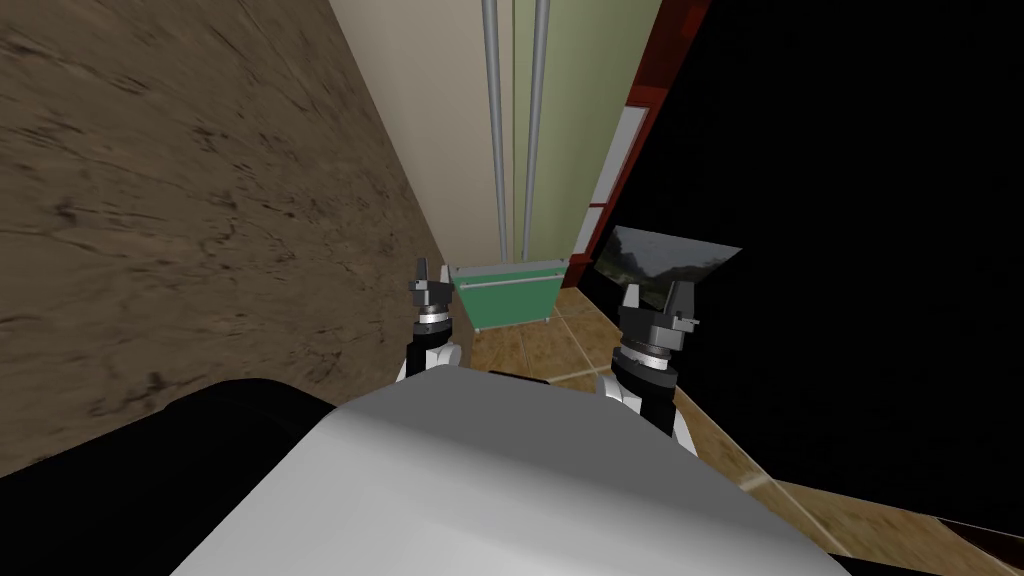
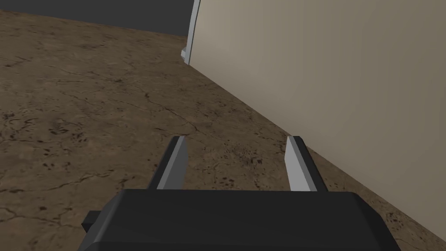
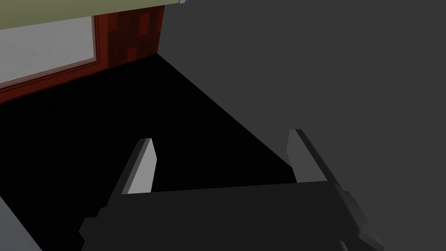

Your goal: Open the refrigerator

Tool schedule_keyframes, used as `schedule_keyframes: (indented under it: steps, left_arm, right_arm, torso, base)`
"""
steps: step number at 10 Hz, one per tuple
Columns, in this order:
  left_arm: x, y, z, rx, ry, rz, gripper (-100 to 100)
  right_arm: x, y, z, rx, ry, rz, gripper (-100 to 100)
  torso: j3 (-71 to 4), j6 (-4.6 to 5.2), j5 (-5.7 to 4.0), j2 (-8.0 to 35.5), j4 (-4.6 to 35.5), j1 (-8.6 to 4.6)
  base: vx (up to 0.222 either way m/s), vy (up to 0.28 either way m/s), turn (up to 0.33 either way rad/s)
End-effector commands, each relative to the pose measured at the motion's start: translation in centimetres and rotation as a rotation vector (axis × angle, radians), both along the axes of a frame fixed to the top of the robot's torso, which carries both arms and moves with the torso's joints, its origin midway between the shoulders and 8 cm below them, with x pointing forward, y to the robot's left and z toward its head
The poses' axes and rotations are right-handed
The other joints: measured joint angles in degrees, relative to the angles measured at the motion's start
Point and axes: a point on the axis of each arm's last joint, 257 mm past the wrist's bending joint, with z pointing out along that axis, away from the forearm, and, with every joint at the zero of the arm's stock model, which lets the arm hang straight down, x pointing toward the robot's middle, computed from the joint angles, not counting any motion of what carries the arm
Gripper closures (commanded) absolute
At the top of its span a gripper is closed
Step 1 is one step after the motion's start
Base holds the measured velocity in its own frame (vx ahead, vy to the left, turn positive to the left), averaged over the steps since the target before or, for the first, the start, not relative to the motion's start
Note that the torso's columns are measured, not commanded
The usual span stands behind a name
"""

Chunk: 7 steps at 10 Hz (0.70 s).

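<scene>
Brown cracked wall (image 1: 200, 200) noted over the left of the frame, tiled floor (image 1: 520, 350) at lower centre, black area (image 1: 860, 180) on the right. Found the refrigerator (image 1: 450, 110) at upper centre, with one beige door and one green, two grey handles (image 1: 491, 120) side by side, and a green drawer (image 1: 508, 298) below them. Had the left gripper (image 1: 433, 276) released just left of that drawer, blades parted before wall and beige panel. Had the right gripper (image 1: 655, 298) released too, right of centre, apart from the handles.
</scene>
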Motion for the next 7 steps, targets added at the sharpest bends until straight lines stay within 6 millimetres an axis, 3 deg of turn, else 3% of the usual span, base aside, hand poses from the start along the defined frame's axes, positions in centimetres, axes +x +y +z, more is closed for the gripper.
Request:
schedule_keyframes:
  steps: [1, 3, 4, 7]
  left_arm:
    - [0.0, 0.0, 0.0, 0.000, 0.000, 0.000, 0]
    - [0.0, 0.0, 0.0, 0.000, 0.000, 0.000, 0]
    - [0.2, -0.5, -0.4, 0.033, 0.006, -0.017, -100]
    - [0.6, -1.1, -1.8, 0.097, 0.020, -0.050, -100]
  right_arm:
    - [0.0, 0.0, 0.0, 0.000, 0.000, 0.000, 0]
    - [0.0, 0.0, 0.0, 0.000, 0.000, 0.000, 0]
    - [0.0, 0.0, 0.0, 0.000, 0.000, 0.000, 0]
    - [0.0, 0.0, 0.0, 0.000, 0.001, 0.000, 0]
  torso:
    - [-8.5, 0.00, 0.00, 4.2, 4.2, 0.00]
    - [-25.4, 0.00, 0.00, 12.7, 12.7, 0.00]
    - [-33.8, 0.00, 0.00, 16.9, 16.9, 0.00]
    - [-39.2, 0.00, 0.02, 19.4, 19.5, 0.06]
  base:
    - [0.000, 0.000, 0.000]
    - [0.000, 0.000, 0.000]
    - [0.023, 0.004, -0.008]
    - [0.051, 0.020, -0.015]
